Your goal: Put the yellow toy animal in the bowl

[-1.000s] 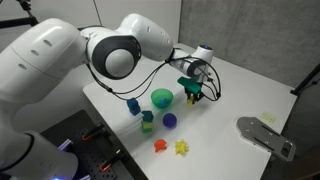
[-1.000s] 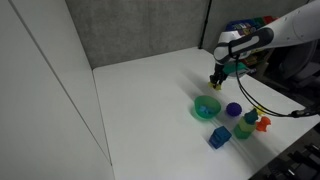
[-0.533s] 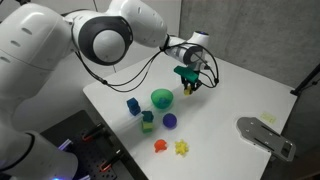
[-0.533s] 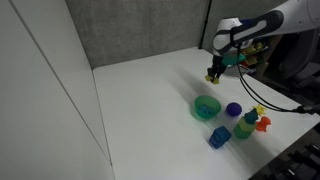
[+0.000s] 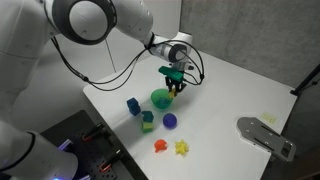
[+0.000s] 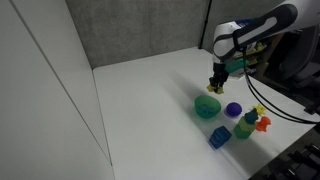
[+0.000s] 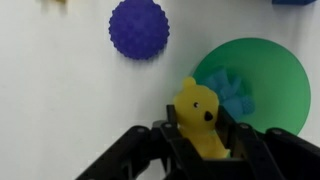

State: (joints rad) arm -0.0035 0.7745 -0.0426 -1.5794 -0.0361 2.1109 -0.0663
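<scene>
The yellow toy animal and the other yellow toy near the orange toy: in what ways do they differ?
The yellow toy animal is held between the fingers by the green bowl; the other yellow toy lies on the table by the orange toy. The toy animal shows a bear-like face; the other toy looks lumpy, its form unclear. Both are small and yellow.

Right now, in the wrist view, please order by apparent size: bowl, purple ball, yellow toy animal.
1. bowl
2. purple ball and yellow toy animal: these look alike; the animal is nearer the camera, so unranked.
</scene>
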